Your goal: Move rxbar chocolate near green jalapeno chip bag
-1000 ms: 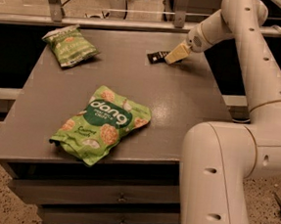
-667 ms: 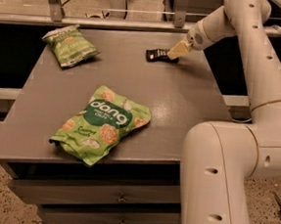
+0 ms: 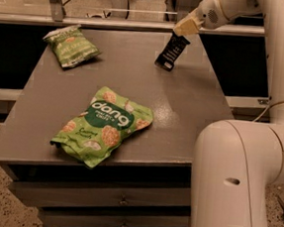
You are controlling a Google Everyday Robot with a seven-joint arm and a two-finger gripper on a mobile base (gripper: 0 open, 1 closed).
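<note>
One grey desk point(image 3: 182, 104) carries a large dang bag point(image 3: 103, 127) near its front edge and the green jalapeno chip bag point(image 3: 71, 47) at its far left corner. Near the far right corner the rxbar chocolate point(image 3: 171, 52) dangles, its long axis steeply tilted. The hand point(image 3: 185, 29) is clamped on its top end. A second ago the bar lay flat on the desk.

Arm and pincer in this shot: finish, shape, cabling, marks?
Arm: smooth off-white rounded shells, small oval recesses on the near housing, dotted vent patch near the wrist. Thin pale cable beside it. Pincer, over the table, far right: blocky pale-yellow fingers. No lettering visible.
</note>
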